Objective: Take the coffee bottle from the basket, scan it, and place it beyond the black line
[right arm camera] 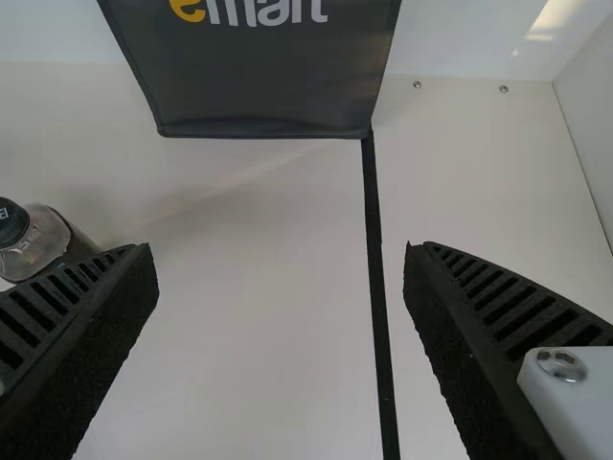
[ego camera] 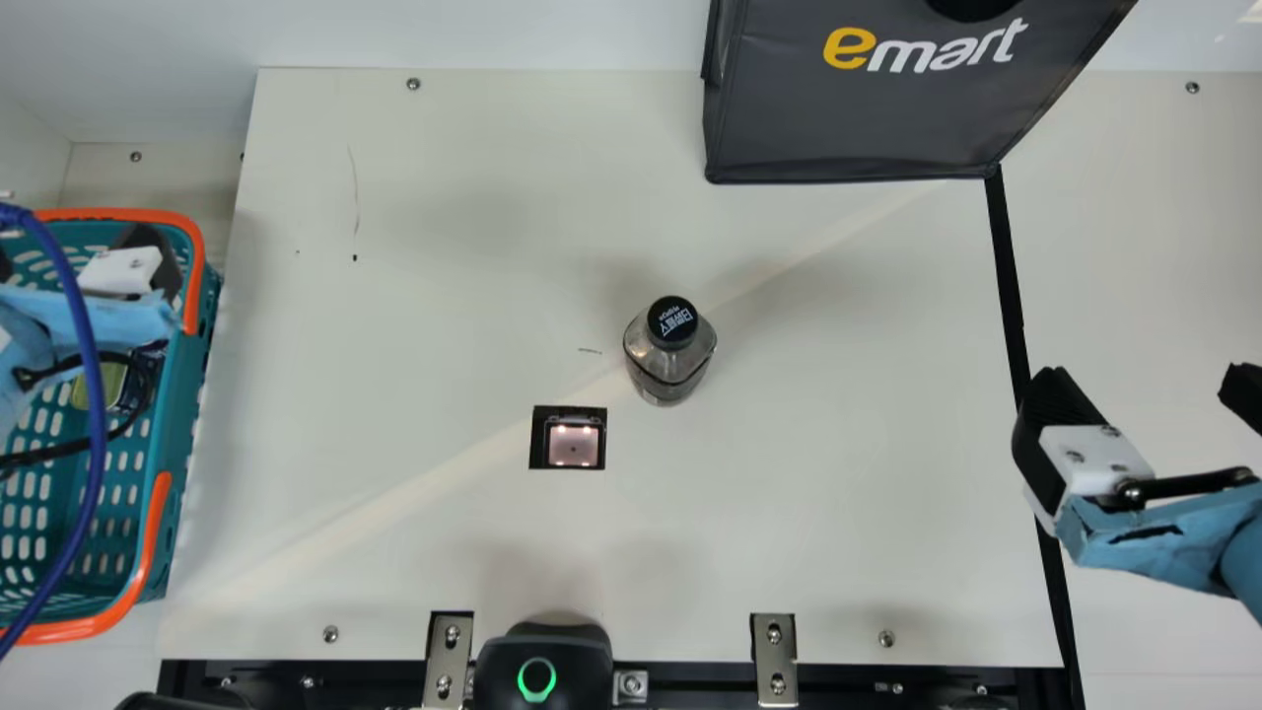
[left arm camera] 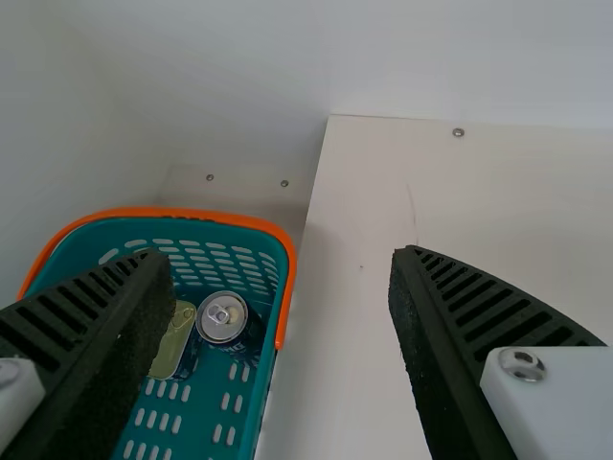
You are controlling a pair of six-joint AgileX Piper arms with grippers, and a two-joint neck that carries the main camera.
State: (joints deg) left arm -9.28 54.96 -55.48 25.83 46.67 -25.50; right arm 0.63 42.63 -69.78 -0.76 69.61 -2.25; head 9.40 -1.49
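Left gripper (ego camera: 74,248) and right gripper (ego camera: 1144,382) both wide open.

Main view: table (ego camera: 838,513) bright, pale diagonal streak, soft shadows by bottle (ego camera: 668,360). Right wrist view: glare on wall (right arm camera: 469,38).

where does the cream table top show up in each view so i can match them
Main view: the cream table top spans the middle, from beside the basket at left to past the black line at right.
Left wrist view: right half, beside the basket.
Right wrist view: across the middle and below, crossed by the black line.
Shared landmark: the pale wall behind its far edge.
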